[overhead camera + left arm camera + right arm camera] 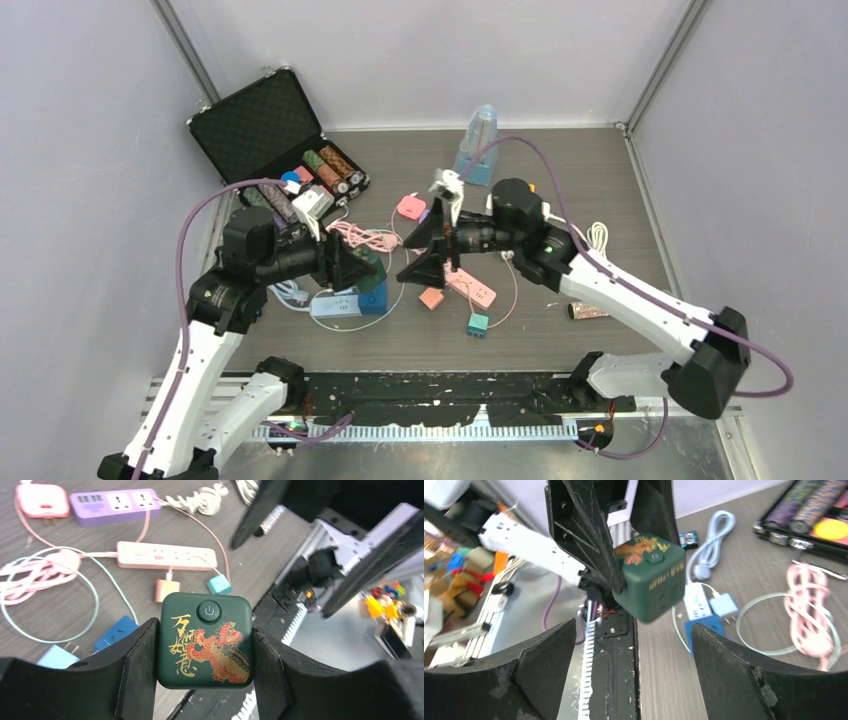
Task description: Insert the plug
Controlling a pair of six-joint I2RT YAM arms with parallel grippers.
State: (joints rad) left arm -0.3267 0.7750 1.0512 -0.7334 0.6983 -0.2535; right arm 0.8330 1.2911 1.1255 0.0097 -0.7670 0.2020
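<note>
The left gripper (358,268) stands partly open. Its two black fingers (135,675) press flat against opposite sides of the dark green cube (205,640), pinching it off the table to the left of the pink power strip (470,285).

The left wrist view gives the cube's front face. It has rounded corners, a round power button near the top edge, gold characters down the left side and a red-and-gold dragon beside them. Past the cube, that view also shows a salmon adapter (166,589) and a teal plug (219,585) lying just beside the pink power strip. A purple power strip (115,502) lies on the far side of the pink one and is hard to make out in the top view.

The right gripper (428,255) hangs just at the left end of the pink power strip, facing the cube. Its fingers (734,670) are spread wide, with nothing between them and touching nothing.

The right wrist view alone shows the cube's side face, which carries gold print too blurred to read. It also shows the left gripper's fingers running down the cube from above. Beneath the cube in that view a blue block (704,627) lies on the table.

A coiled white cable (598,237) lies to the right of the pink power strip.
</note>
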